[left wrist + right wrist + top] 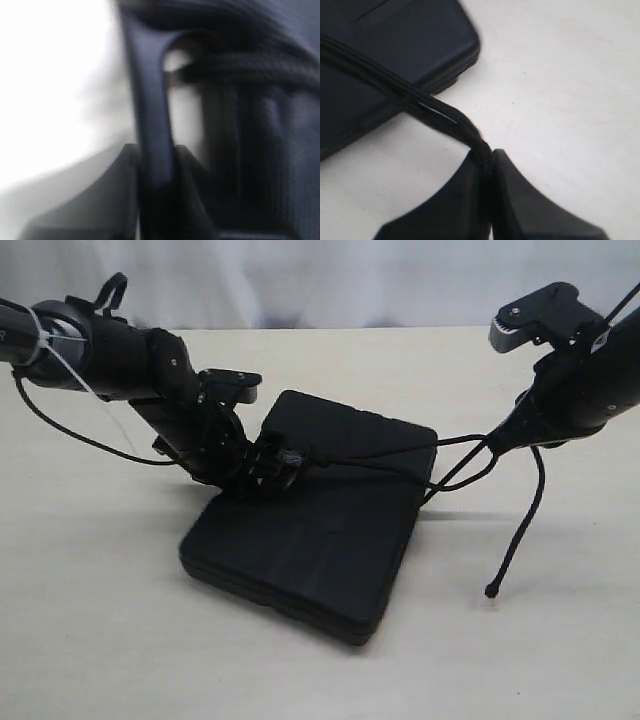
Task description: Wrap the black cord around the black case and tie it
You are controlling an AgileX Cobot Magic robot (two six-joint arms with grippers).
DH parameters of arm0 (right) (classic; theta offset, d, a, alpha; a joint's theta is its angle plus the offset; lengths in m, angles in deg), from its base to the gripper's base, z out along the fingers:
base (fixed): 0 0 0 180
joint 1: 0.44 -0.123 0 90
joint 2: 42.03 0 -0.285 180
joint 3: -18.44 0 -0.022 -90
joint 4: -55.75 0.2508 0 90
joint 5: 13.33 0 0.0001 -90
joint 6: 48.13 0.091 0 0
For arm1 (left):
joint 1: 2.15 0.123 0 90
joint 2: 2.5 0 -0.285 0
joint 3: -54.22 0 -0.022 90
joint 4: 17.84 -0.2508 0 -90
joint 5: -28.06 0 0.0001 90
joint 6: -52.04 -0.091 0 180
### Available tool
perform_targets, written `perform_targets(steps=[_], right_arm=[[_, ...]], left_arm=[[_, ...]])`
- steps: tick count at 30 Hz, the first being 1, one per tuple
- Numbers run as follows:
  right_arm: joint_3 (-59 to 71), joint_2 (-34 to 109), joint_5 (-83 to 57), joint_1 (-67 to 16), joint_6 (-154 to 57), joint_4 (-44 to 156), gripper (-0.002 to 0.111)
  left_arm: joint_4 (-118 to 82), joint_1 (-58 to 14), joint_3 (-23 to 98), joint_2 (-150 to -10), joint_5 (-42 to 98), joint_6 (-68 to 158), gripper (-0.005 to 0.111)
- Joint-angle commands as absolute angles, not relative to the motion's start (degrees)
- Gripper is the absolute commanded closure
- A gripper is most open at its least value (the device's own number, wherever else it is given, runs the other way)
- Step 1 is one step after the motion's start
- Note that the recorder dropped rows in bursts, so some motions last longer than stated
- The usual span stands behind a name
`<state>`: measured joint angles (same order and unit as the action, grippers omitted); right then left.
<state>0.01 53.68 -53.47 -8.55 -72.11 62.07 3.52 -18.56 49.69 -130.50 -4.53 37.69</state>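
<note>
The black case point(320, 540) lies flat in the middle of the table, one corner pointing away. My left gripper point(262, 468) is at its left edge. The blurred left wrist view shows the fingers point(120, 190) pressed on both sides of the case's handle bar point(147, 90). The black cord point(400, 455) runs from a tufted knot point(291, 456) across the case's top to my right gripper point(505, 440), which is shut on it just off the case's right edge. In the right wrist view the doubled cord point(405, 90) comes off the case point(380, 40) into the jaws point(487, 152). A loose end hangs down to a knobbed tip point(491, 591).
The pale table point(100, 620) stretches all round the case. A thin smooth cable point(70, 430) loops under my left arm. A white backdrop point(300, 280) closes off the far edge.
</note>
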Motion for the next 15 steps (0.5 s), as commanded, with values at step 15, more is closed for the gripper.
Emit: perform_targets(steps=[15], right_arm=[[1.1, 51.1, -50.6, 10.3, -66.8, 57.2, 0.104]], left_arm=[[2.8, -1.2, 49.7, -127.9, -10.1, 42.4, 0.107]])
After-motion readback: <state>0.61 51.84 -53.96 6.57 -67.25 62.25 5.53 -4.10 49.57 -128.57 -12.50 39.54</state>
